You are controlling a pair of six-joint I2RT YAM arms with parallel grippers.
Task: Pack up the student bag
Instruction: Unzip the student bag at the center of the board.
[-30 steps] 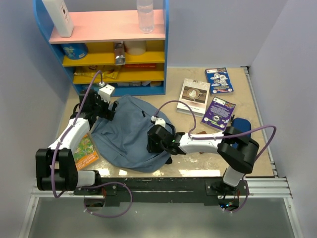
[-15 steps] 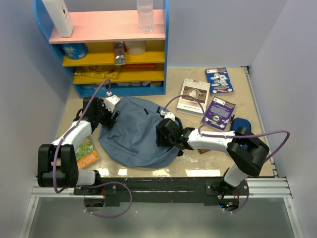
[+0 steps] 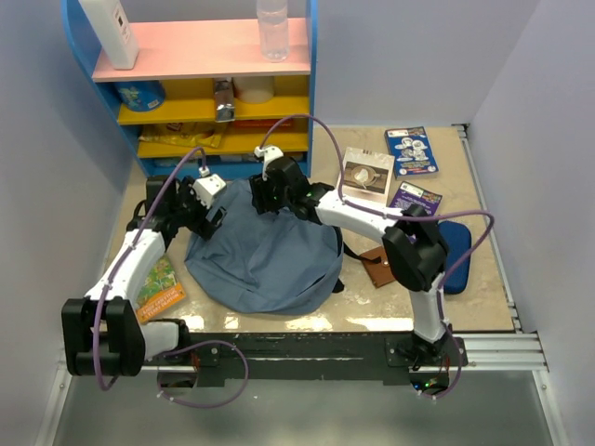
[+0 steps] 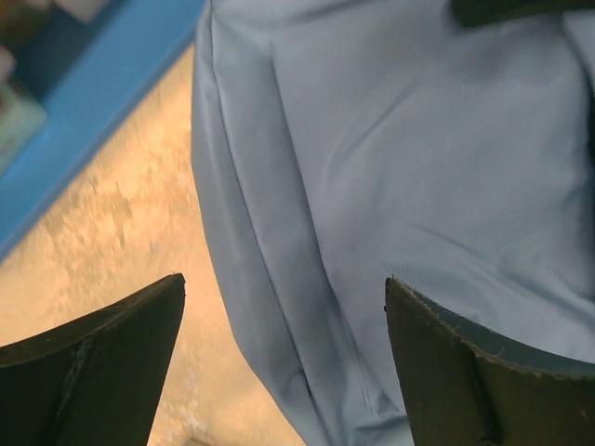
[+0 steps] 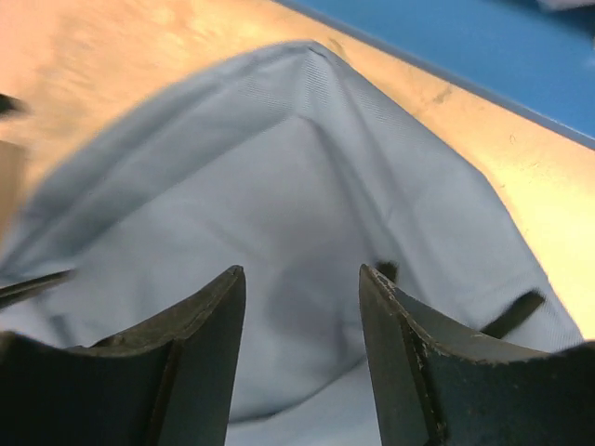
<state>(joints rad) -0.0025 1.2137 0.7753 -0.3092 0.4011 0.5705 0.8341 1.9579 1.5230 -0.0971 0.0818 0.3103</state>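
The student bag [image 3: 260, 260], a big slate-blue fabric backpack, lies rumpled on the table between the two arms. My left gripper [image 3: 210, 210] hovers at the bag's far left edge. In the left wrist view its jaws [image 4: 284, 279] stand wide apart over the bag's hem [image 4: 390, 167] and hold nothing. My right gripper [image 3: 266, 191] reaches over to the bag's far top edge. Its jaws [image 5: 300, 269] are open above a raised fold of the bag [image 5: 297, 167], and nothing is pinched between them.
A blue, yellow and pink shelf [image 3: 214, 93] stands just behind the bag. Three booklets [image 3: 364, 177] [image 3: 411, 150] [image 3: 414, 200] lie at the right. Below them are a dark-blue pencil case [image 3: 457, 255] and a brown flat item [image 3: 381, 268]. A green book [image 3: 158, 283] lies at the left.
My right arm has swung from the bag's near right side across to its far top edge, and its jaws have opened wider. The left gripper has hardly moved.
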